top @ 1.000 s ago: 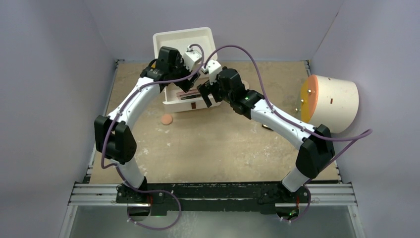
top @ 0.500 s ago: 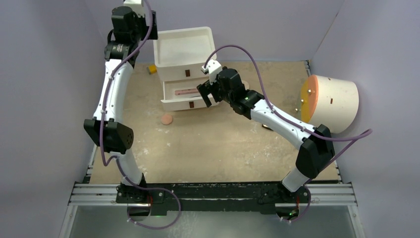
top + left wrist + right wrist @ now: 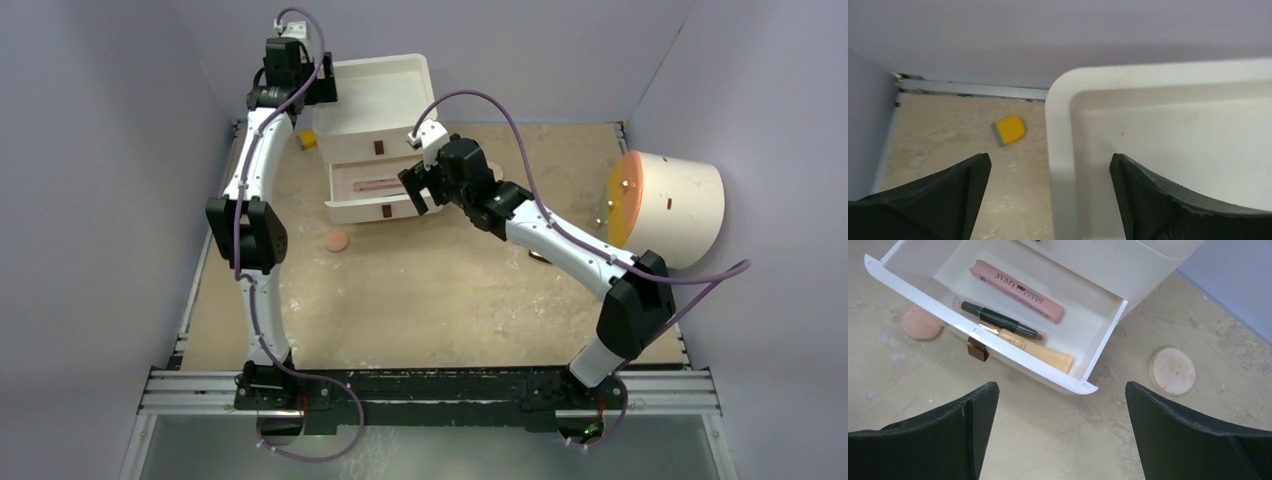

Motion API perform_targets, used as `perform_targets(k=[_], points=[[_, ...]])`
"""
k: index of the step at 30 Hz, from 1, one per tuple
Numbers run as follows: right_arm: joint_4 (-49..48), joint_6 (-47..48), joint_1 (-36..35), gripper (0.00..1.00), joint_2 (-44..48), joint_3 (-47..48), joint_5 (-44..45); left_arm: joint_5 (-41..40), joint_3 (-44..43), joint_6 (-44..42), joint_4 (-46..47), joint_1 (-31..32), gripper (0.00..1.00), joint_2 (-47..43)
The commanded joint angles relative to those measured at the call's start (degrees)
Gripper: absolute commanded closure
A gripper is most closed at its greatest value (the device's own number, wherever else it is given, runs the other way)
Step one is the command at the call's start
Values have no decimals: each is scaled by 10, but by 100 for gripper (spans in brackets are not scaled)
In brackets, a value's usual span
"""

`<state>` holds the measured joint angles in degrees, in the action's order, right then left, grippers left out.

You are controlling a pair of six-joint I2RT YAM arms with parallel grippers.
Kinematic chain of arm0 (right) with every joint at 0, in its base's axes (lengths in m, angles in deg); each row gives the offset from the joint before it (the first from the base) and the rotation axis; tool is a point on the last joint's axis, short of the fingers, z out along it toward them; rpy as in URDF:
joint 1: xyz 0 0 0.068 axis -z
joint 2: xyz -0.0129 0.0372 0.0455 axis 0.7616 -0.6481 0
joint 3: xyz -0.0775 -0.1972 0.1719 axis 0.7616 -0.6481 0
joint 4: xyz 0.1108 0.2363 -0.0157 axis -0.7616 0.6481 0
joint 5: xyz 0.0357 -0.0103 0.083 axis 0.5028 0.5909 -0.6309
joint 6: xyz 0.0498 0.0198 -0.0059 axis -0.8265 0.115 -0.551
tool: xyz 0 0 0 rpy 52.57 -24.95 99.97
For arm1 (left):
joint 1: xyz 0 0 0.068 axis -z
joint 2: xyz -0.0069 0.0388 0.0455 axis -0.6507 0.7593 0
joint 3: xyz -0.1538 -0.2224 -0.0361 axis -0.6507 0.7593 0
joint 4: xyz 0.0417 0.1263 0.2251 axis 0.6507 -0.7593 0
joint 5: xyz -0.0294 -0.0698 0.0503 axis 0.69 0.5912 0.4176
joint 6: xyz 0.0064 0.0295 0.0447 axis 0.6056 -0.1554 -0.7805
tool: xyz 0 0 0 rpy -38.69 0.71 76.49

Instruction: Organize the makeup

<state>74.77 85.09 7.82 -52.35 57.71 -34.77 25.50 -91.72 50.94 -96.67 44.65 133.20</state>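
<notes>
A white drawer unit (image 3: 372, 100) stands at the back, its lower drawer (image 3: 365, 210) pulled open. In the right wrist view the drawer (image 3: 923, 297) holds a pink tube (image 3: 1017, 290), a slim dark stick (image 3: 998, 320) and a tan tube (image 3: 1035, 349). A round peach sponge (image 3: 337, 241) lies on the table in front of the drawer, near its left end, also in the right wrist view (image 3: 922, 324). A flat peach disc (image 3: 1172, 371) lies right of the drawer. My right gripper (image 3: 420, 190) hovers open and empty at the drawer's front right corner. My left gripper (image 3: 300, 75) is open and empty, high over the unit's back left corner (image 3: 1063, 100). The patterned box and the compact are out of view.
A small yellow block (image 3: 1009, 131) lies on the table left of the unit near the back wall. A big cream cylinder with an orange face (image 3: 665, 205) lies at the right edge. A small dark thing (image 3: 540, 258) shows under my right forearm. Walls enclose the table on three sides.
My left arm has lifted away from the open drawer and swung to the unit's back left corner. The right arm has not moved.
</notes>
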Motion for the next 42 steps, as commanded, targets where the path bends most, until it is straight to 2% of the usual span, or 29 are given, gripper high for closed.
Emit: perform_targets(k=[1,4,5,6,7,9,10,14,18,24,27,30,33,38,42], points=[[-9,6,-1,1,1,18,16,8,-14,43,5,-25,6,5],[-8,5,-1,1,-8,23,10,16,-10,50,7,-31,7,14],[-7,2,-1,1,-12,25,7,21,-6,51,9,-32,11,16],[-7,-3,-2,1,-16,25,4,26,-2,53,13,-33,20,17],[-7,-8,-4,1,-21,26,-1,34,4,54,18,-34,35,16],[-11,-24,-9,1,-31,24,-9,47,14,61,26,-34,97,15],[-15,-35,-13,1,-36,22,-12,50,19,65,30,-35,100,15],[-40,-95,-51,1,-60,12,9,74,29,82,38,-35,100,15],[-49,-218,-80,1,-81,7,78,64,38,102,35,-34,100,7],[43,-368,-129,2,-99,28,196,15,46,137,18,-31,100,-8],[59,-415,-157,1,-107,34,226,5,48,151,15,-28,100,-11],[100,-455,-162,1,-144,79,235,0,52,160,12,-21,100,-16],[154,-470,-160,1,-185,137,235,-3,64,166,13,-13,100,-27],[86,-401,-103,1,-233,186,231,6,88,171,22,0,100,-42],[87,-359,-52,1,-287,271,238,14,87,170,14,8,100,-44]])
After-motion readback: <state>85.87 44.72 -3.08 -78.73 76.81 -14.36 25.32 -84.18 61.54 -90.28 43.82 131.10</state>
